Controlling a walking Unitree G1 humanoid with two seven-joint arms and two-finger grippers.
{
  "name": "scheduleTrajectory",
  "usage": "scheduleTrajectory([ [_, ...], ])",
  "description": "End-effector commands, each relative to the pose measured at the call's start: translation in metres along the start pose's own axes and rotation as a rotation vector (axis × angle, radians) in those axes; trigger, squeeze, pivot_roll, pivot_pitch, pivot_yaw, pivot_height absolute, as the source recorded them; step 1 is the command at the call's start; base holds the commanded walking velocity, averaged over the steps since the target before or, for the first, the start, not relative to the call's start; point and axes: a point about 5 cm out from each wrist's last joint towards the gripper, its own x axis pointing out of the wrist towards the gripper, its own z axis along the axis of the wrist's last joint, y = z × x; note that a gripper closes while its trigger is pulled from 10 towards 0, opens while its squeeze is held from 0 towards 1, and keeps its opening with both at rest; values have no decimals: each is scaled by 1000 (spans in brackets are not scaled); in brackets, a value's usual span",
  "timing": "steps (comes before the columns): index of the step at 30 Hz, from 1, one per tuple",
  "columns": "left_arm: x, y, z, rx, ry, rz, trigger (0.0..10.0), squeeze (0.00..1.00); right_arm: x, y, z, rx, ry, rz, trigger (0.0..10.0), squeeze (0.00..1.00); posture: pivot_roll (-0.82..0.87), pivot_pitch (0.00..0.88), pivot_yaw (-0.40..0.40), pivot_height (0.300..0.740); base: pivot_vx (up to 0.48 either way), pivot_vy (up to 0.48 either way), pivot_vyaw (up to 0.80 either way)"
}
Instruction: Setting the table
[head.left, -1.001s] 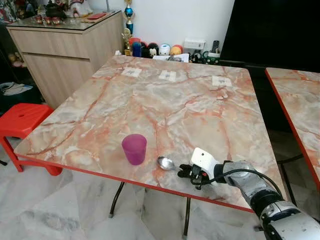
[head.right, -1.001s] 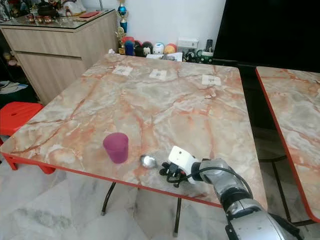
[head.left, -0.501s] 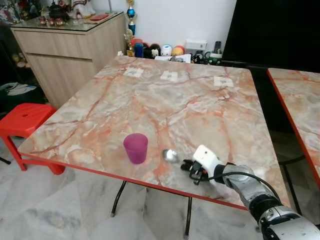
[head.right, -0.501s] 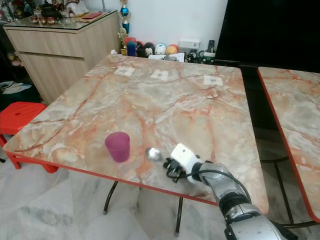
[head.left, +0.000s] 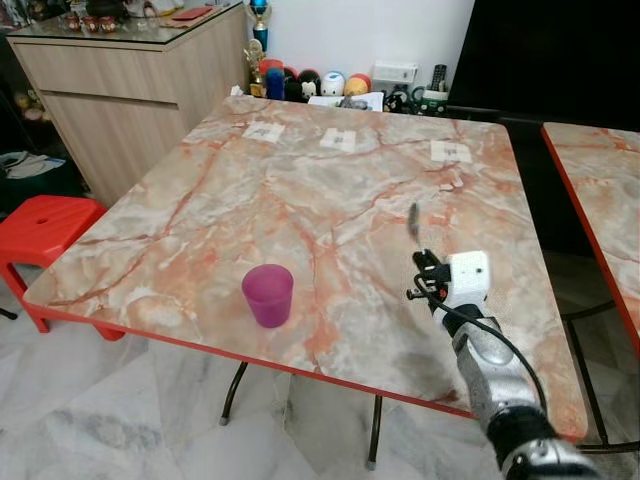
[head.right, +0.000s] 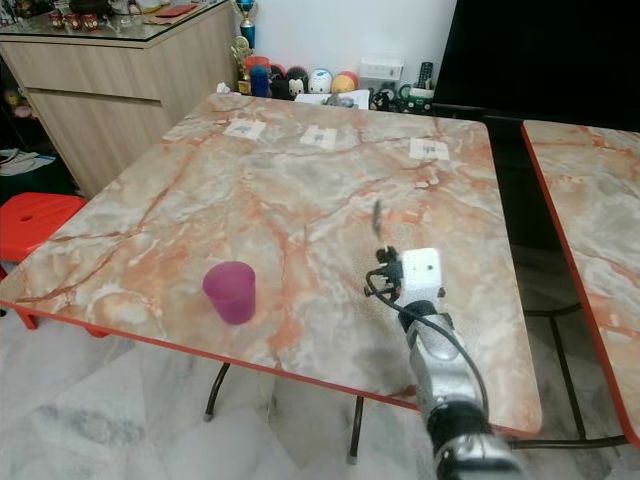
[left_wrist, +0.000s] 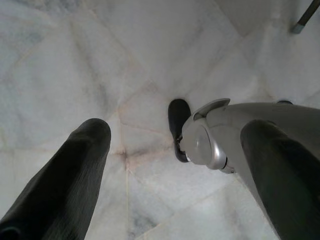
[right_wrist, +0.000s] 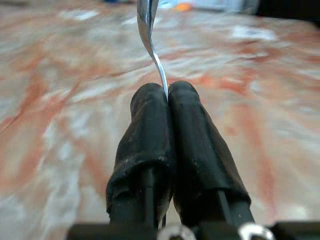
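Tabletop (head.left: 330, 200) glossy pink-veined marble look with red edge, spoon (right_wrist: 148, 30) polished mirror-bright metal, right end effector (right_wrist: 167, 92) fingers (right_wrist: 145, 135) matt black, slightly rough rubbery covers, cup (head.left: 268, 295) matt translucent purple plastic, stool (head.left: 45, 225) smooth red plastic, sideboard (head.left: 130, 90) pale wood grain
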Motion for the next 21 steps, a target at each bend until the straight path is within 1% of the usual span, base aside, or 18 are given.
scheduleTrajectory([
  [1,-3,0,-8,4,27,-1,10000,0,-5,-9,5,24,-40,-119,10000,0,48,30,-16,740,0,0,0],
  [2,-3,0,-8,3,21,5,10000,0,-12,-10,10,-3,-89,-160,10000,0,49,28,-18,740,0,0,0],
  [3,-3,0,-8,3,21,5,10000,0,-12,-10,10,-3,-89,-160,10000,0,49,28,-18,740,0,0,0],
  [4,-3,0,-8,2,18,8,10000,0,-17,-9,17,-52,-133,-186,10000,0,42,27,-19,740,0,0,0],
  [6,-2,0,-8,5,18,9,10000,0,-21,-9,22,-47,-162,-206,10000,0,35,27,-20,740,0,0,0],
  [8,-2,0,-7,7,17,11,10000,0,-26,-8,29,-93,-191,-234,10000,0,30,33,-22,740,0,0,0],
  [10,-2,0,-7,7,15,14,10000,0,-29,-7,32,-124,-192,-245,10000,0,24,38,-24,740,0,0,0],
  [12,-2,0,-6,7,14,15,10000,0,-29,-5,31,-103,-185,-242,10000,0,23,40,-25,740,0,0,0],
  [14,-2,0,-6,5,13,14,10000,0,-29,-3,29,-102,-174,-243,10000,0,26,40,-27,740,0,0,0],
  [16,-2,-1,-6,-6,9,14,10000,0,-30,-1,31,-86,-170,-260,10000,0,32,42,-31,740,0,0,0],
  [19,-2,-1,-6,-7,9,12,10000,0,-30,2,32,-94,-163,-262,10000,0,28,44,-32,740,0,0,0],
  [21,-1,-2,-6,-1,9,8,10000,0,-32,3,35,-70,-171,-277,10000,0,29,46,-33,740,0,0,0],
])
